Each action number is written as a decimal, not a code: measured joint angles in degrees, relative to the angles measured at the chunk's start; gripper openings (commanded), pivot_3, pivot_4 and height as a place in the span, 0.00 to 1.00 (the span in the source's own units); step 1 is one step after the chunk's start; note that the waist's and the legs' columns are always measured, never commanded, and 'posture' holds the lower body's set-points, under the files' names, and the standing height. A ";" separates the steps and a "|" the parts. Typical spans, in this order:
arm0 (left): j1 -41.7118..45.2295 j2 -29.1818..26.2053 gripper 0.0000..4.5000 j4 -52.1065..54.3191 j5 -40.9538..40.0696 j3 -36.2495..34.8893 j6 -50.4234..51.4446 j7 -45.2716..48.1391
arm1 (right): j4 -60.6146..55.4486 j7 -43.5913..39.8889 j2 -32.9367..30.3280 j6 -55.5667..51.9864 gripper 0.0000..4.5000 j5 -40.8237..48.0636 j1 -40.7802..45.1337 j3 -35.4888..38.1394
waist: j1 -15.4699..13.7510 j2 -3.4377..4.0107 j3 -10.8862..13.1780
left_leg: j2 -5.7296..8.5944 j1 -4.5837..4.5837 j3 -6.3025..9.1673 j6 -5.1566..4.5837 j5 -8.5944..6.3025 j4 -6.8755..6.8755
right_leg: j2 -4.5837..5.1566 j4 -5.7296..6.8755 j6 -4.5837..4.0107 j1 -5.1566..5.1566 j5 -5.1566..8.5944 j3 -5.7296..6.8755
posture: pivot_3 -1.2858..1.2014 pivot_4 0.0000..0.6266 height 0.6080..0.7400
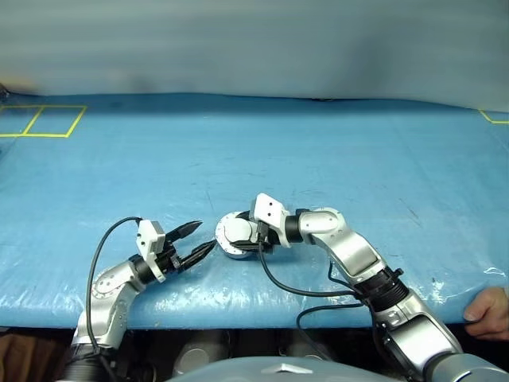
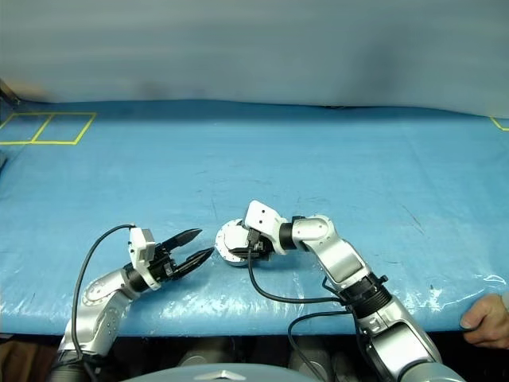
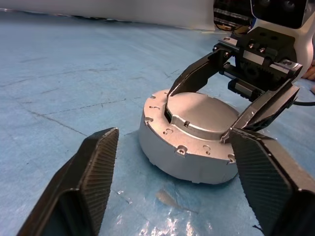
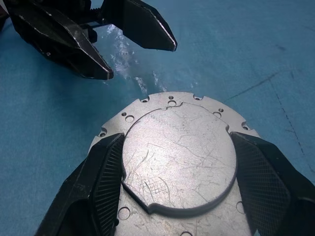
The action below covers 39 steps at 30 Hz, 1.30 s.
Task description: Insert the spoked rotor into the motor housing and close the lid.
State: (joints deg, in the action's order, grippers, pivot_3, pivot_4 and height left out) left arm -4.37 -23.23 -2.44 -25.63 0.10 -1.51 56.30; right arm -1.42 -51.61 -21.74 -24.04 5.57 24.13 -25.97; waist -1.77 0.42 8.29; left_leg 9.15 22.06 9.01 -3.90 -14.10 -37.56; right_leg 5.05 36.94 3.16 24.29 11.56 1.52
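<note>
- Your motor housing [image 3: 189, 147] sits flat on the blue tabletop [image 1: 318, 143], near the front edge and between the two arms. The lid [image 4: 179, 157] lies down on top of it, plain grey face up, so the housing looks closed.
- You cannot see the spoked rotor; if it is in there, the lid hides it, so judge the insertion done only from the lid lying level.
- Your right pincer [image 3: 199, 115] straddles the raised lid disc, one finger on each side, pads at its rim. That reads as a steadying hold: it keeps the lid seated and the housing from sliding. Whether the pads actually press on the disc is hard to tell from the right wrist view.
- Your left pincer [image 1: 196, 239] stands just beside the housing, apart from it, fingers parted and holding nothing. It points at the housing's side, well placed to brace or nudge if the lid needs it.
- A person's hand [image 1: 489, 312] rests at the tabletop's front right corner, well clear of the work.
</note>
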 measured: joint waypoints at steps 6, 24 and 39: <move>1.99 0.02 0.11 -0.10 3.30 2.01 -0.28 0.09 | -0.45 0.54 -0.01 0.00 0.67 0.00 -0.35 -0.06 | 0.00 0.00 0.00 | -0.01 -0.01 0.00 0.02 0.01 0.05 | -0.02 -0.01 -0.03 0.01 -0.02 -0.01 | 0.52 0.24 1.00; 3.68 -0.46 0.01 -1.80 9.19 4.72 -1.85 -0.93 | -1.25 1.62 -0.19 -0.03 0.67 -0.16 -1.13 0.01 | -0.43 0.02 -0.05 | -0.02 -0.10 0.00 0.03 0.02 0.10 | -0.02 -0.01 0.19 -0.07 0.12 -0.04 | 0.52 0.24 1.00; 3.37 0.25 0.00 -1.74 8.76 5.52 -2.23 -1.06 | -3.99 2.83 0.59 -1.00 0.99 2.82 -4.55 4.58 | -0.72 0.02 -0.07 | 0.03 -0.11 0.00 -0.01 0.00 0.37 | 0.05 -0.14 0.14 0.01 0.15 -0.09 | 0.52 0.24 1.00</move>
State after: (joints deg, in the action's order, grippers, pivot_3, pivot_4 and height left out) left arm -0.99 -22.98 -4.18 -16.86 5.63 -3.74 55.25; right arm -5.41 -48.78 -21.15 -25.04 8.39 19.58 -21.38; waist -2.49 0.44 8.22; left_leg 9.18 21.95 9.01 -3.91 -14.10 -37.19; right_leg 5.10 36.81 3.31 24.30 11.70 1.43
